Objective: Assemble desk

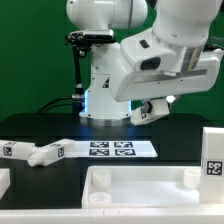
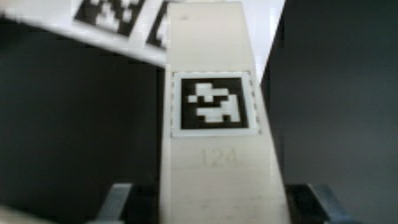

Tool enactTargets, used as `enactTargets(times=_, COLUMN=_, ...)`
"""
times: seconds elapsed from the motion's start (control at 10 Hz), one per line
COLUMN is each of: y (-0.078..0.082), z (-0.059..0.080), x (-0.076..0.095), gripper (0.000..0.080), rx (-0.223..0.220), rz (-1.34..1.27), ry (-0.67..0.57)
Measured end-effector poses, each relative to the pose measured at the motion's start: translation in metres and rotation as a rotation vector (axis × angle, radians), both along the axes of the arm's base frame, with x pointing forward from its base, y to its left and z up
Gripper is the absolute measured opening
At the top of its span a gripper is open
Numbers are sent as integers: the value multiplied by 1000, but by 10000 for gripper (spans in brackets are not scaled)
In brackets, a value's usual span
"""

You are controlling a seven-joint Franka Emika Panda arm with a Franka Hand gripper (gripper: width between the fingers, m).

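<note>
One square-section white held leg (image 2: 214, 150) of the desk is clamped in the gripper (image 2: 214, 203). In the wrist view its dark fingers (image 2: 121, 200) sit against the leg's two sides, and a black-and-white tag (image 2: 214, 104) on the leg faces the camera. In the exterior view the gripper hangs at centre right of the frame under the robot arm (image 1: 150, 50), raised above the black tabletop (image 1: 40, 128). The marker board (image 1: 112, 150) lies flat at mid-frame. Loose legs (image 1: 42, 153) lie on the tabletop at the left. The rimmed desk panel (image 1: 140, 186) lies along the lower edge. An upright leg (image 1: 212, 152) with a tag stands at the right edge.
</note>
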State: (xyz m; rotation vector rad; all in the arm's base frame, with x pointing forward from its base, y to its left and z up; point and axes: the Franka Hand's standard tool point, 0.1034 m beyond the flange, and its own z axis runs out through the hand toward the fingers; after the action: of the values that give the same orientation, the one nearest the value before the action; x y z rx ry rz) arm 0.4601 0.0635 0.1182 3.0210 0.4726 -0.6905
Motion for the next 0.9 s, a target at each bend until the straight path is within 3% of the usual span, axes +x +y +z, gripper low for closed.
enactTargets(times=0.1, y=-2, z=3, x=2, gripper=284, rx=14, rz=-7, ry=-55)
enactTargets(times=0.2, y=-2, z=19, x=22, gripper=284, rx=121, rz=-84, ry=-48)
enactTargets(times=0.3, y=-14, z=33, x=61, gripper=284, rx=217, rz=-102, ry=-143)
enactTargets(times=0.4, y=-27, z=41, x=77, gripper=284, rx=263, rz=-121, ry=-266)
enactTargets(times=0.5, y=-32, z=37, x=72, gripper=284, rx=244, rz=-132, ry=-363)
enactTargets(times=0.6, y=-31, z=34, x=64, gripper=284, rx=241, rz=-130, ry=-380)
enactTargets(times=0.8, y=-41, z=33, x=76, gripper=284, rx=232, rz=-140, ry=-523)
enactTargets(times=0.9, y=-45, z=33, x=91, gripper=284, rx=268, rz=-145, ry=-555)
